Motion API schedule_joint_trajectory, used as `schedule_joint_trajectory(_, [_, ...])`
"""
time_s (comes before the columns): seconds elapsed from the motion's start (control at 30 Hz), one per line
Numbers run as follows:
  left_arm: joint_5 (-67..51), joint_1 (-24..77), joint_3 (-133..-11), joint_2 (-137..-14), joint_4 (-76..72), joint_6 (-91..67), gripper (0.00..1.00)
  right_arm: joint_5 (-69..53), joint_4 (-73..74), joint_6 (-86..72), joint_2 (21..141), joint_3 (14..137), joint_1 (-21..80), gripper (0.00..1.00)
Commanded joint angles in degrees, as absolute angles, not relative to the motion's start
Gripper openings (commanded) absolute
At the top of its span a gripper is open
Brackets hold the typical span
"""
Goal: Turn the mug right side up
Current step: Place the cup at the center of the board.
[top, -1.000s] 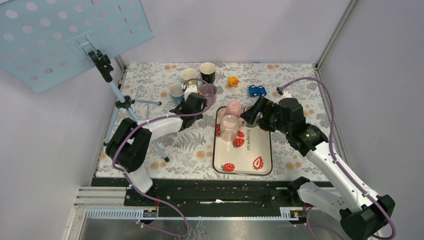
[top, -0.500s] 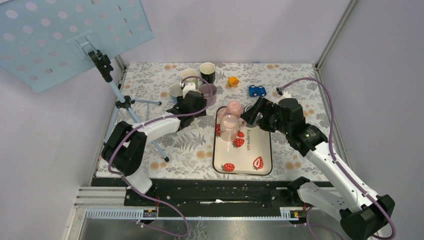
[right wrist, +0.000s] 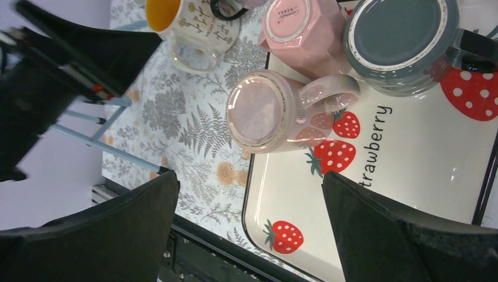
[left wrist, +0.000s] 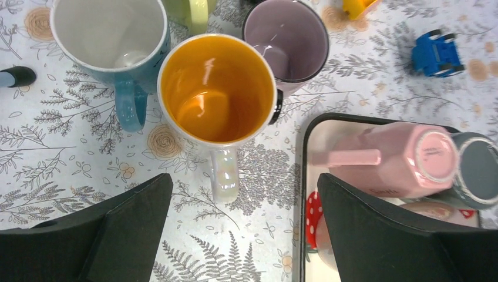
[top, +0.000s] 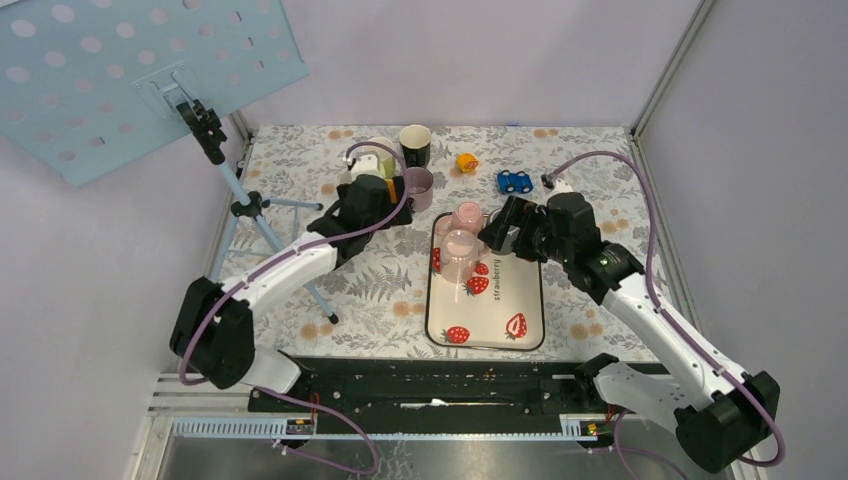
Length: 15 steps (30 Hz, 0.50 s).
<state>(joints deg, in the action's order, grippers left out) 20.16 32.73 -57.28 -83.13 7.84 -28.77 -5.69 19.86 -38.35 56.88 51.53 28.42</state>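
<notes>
Mugs, three in number, stood mouth-down at the far end of the strawberry tray: a translucent pink mug by the tray's left edge, and a faceted pink mug and a grey mug against its far edge. I judged the translucent one the likeliest target. It lay just ahead of and below the right gripper, base up and axis vertical, with its handle pointing across the tray toward the right edge.

That gripper hung above the tray, jaws spread wide, nothing held. The left gripper, equally wide and empty, hovered off the tray's far left corner over an upright orange-lined mug, which stood beside a blue mug and a purple mug. The right arm was plainly the nearer.

Obstruction noted: the faceted mug touched or nearly touched the target, and the grey one stood just beside its handle. That left little finger room on the side toward the tray's far edge. A toy car beyond the tray posed no hindrance.
</notes>
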Motion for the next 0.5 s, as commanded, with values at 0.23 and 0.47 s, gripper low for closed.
schedule_joint_trajectory(0.23, [10.7,32.6,-58.9,-72.3,12.9,-28.6,0.99,-17.4,5.2,-32.8,68.6,55.1,28.1,1.0])
schedule_joint_trajectory(0.47, [7.3,32.6,-59.4,-67.3,15.4,-28.6,0.99,-17.7,2.1,-31.0,74.2,56.8,28.1,1.0])
